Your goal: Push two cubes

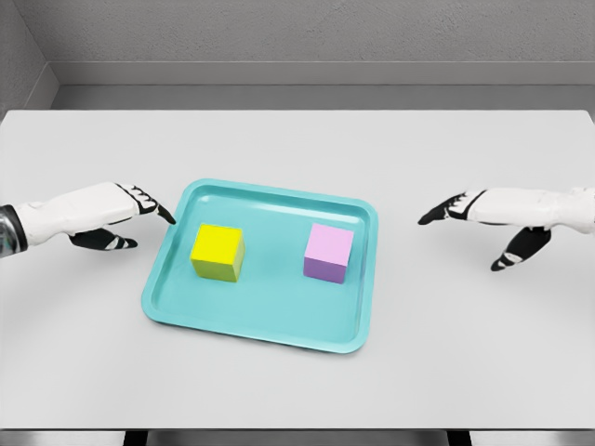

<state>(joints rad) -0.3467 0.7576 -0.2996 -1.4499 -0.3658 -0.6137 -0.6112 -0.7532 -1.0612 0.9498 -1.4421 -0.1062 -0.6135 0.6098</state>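
Sitting apart at mid-frame inside the teal tray [349, 321] are the yellow cube [218, 252] and the pink cube [328, 253]. Left hand [104, 216] and right hand [502, 216] flank it, fingers released, grasping nothing. Fingertips could snag the tray rim, shifting everything.

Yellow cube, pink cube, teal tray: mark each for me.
Yellow cube [218, 245], head view, top face.
Pink cube [329, 245], head view, top face.
Teal tray [270, 311], head view, bare floor near front.
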